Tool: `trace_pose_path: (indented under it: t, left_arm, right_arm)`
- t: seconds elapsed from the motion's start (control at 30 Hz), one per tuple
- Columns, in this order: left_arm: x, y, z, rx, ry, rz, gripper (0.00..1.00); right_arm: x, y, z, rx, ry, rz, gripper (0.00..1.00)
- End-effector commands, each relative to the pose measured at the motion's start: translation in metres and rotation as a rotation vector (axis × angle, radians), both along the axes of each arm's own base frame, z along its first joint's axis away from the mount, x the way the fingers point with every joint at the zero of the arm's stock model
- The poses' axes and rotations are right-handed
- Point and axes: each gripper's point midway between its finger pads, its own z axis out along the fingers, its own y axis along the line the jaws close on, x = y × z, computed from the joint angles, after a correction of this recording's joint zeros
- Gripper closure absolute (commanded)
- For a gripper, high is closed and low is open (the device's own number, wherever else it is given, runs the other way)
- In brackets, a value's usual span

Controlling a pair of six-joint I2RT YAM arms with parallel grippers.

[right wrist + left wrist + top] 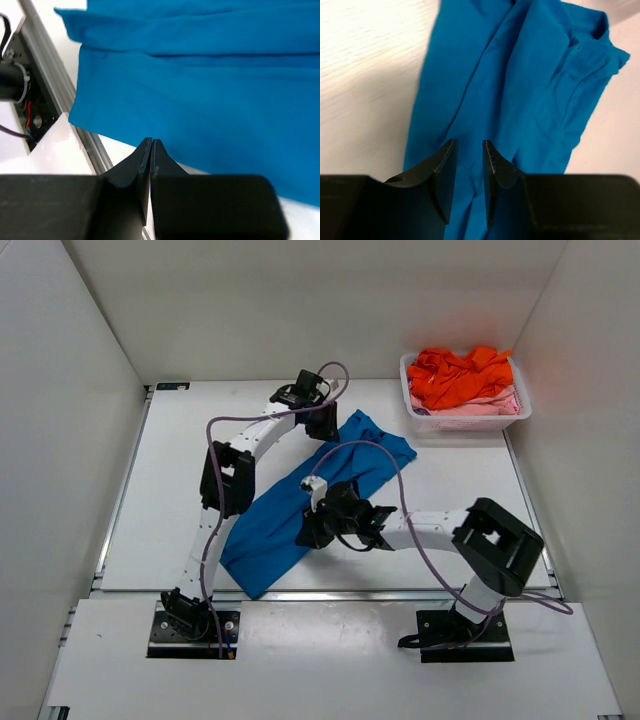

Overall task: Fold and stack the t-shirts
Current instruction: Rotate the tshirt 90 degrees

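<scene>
A bright blue t-shirt [268,532] lies loosely folded in a long diagonal band across the table, running from the near left to the far right. My left gripper [324,424] hovers over its far end. In the left wrist view its jaws [470,146] stand apart above the blue cloth [530,75], gripping nothing. My right gripper [309,532] is over the shirt's near half. In the right wrist view it [151,143] is shut and empty, just off the hem of the shirt [210,85]. An orange t-shirt [460,375] and a pink one [482,406] lie crumpled in the basket.
The white lattice basket [466,424] stands at the far right corner of the table. A metal rail [56,95] runs along the table's near edge, close to the shirt's near corner. White walls enclose the left, back and right sides.
</scene>
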Motion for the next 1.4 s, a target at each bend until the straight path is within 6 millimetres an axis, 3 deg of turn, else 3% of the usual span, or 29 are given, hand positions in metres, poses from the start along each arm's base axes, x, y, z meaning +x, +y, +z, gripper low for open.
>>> trace_pose_path:
  t: [0.0,0.13,0.23,0.33,0.43,0.63,1.0,1.17,1.37]
  left_arm:
    - [-0.002,-0.019,0.013,-0.035,-0.016,-0.042,0.62]
    - [-0.005,-0.015,-0.019,0.008,0.031,-0.059,0.62]
    - [-0.003,-0.007,-0.032,0.057,0.04,-0.043,0.63]
    - [0.0,0.001,-0.042,0.142,0.021,-0.008,0.62]
    - [0.007,0.021,-0.058,0.165,0.065,0.062,0.64]
    - [0.015,0.051,-0.069,0.171,0.131,0.141,0.69]
    - [0.047,0.125,-0.053,0.162,0.126,0.332,0.71]
    - [0.058,0.144,-0.045,0.159,0.112,0.392,0.71]
    - [0.06,0.154,-0.049,0.161,0.12,0.416,0.72]
  right_arm:
    - [-0.005,0.038,0.024,0.144,-0.031,0.088,1.0]
    - [-0.016,0.037,-0.016,0.024,0.033,0.104,1.0]
    - [-0.016,0.023,-0.049,-0.12,0.085,0.072,1.0]
    - [-0.01,0.007,-0.068,-0.266,0.084,0.025,1.0]
    - [-0.008,-0.016,-0.09,-0.409,0.108,-0.017,1.0]
    - [-0.005,-0.042,-0.102,-0.522,0.133,-0.04,1.0]
    - [-0.007,-0.102,-0.112,-0.663,0.19,-0.003,1.0]
    - [-0.011,-0.135,-0.114,-0.654,0.253,0.04,1.0]
    - [0.002,-0.163,-0.107,-0.648,0.26,-0.011,1.0]
